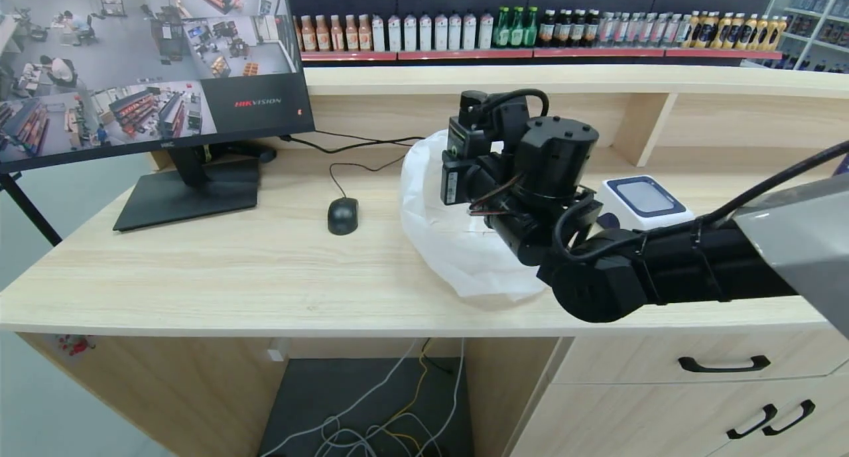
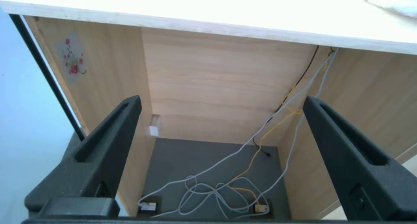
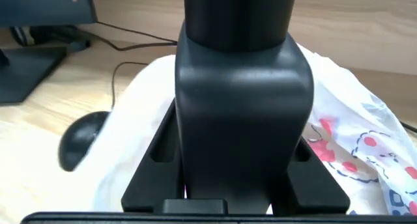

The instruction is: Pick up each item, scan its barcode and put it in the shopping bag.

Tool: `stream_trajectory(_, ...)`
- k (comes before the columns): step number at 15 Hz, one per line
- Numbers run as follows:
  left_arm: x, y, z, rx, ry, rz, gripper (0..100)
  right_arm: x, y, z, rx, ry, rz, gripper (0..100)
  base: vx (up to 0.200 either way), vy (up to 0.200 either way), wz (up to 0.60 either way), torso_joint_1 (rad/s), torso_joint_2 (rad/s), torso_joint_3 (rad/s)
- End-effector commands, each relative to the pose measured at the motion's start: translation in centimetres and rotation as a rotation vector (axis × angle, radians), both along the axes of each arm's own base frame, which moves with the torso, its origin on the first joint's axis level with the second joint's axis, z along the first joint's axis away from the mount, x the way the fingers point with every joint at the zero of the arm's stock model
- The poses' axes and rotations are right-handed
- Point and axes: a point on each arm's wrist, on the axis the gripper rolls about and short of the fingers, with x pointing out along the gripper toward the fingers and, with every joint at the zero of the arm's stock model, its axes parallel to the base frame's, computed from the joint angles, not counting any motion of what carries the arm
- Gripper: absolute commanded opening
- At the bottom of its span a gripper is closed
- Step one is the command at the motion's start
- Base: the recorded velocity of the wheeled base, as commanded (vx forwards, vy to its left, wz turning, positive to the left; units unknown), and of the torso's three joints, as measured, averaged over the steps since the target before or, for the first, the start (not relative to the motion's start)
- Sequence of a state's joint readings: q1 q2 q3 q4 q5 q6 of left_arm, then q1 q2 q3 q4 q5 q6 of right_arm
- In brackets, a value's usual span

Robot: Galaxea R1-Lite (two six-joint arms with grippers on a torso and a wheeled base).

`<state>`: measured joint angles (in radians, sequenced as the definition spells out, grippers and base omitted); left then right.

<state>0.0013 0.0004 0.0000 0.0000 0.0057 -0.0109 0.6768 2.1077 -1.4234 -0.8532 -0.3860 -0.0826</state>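
1. The jaws of the left gripper [image 2: 221,107] stand wide apart with nothing between them. They are held low, in front of the open recess under the pale wooden counter [image 1: 232,271].
2. In that recess, a tangle of white and yellow cables [image 2: 221,191] lies on a dark floor panel.
3. At the counter's left end stands a black flat-screen monitor [image 1: 132,59] on a flat black foot.
4. To its right, well apart from the foot, a small black computer mouse [image 1: 343,215] rests on the counter, with its cord running back toward the wall.
5. Just right of the mouse lies the crumpled white plastic shopping bag [image 1: 438,245]. The right wrist view shows a red and blue print on it.
6. The jaws of the right gripper [image 1: 474,165] are clamped on a black bottle-shaped item. It is held over the bag, and whether it touches the plastic cannot be told.
7. Right of the bag, partly behind the right arm, sits a white barcode scanner with a dark-rimmed window [image 1: 643,201].
8. Behind the counter, a long red-edged shelf of assorted bottles [image 1: 530,29] runs along the wall.
9. Below the counter's right part are pale drawers with black handles [image 1: 723,364].
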Motion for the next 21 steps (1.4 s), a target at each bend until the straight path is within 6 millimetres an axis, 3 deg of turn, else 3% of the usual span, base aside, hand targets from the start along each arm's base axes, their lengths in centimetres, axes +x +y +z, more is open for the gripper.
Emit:
stream_trajectory(1, 0.0, 0.0, 0.0, 0.000, 0.000, 0.001, 100, 1.9, 0.1, -1.7, -0.007, 0.007, -0.026, 0, 0.000, 0.000, 0.00, 0.000, 0.00, 0.000)
stream_trajectory(8, 0.0, 0.0, 0.0, -0.001, 0.000, 0.001, 100, 4.1, 0.7, -4.9, -0.010, 0.013, -0.033, 0, 0.000, 0.000, 0.00, 0.000, 0.00, 0.000)
stream_trajectory(21, 0.0, 0.0, 0.0, 0.000, 0.000, 0.001, 100, 4.9, 0.9, -7.7, -0.032, 0.065, -0.036, 0, 0.000, 0.000, 0.00, 0.000, 0.00, 0.000)
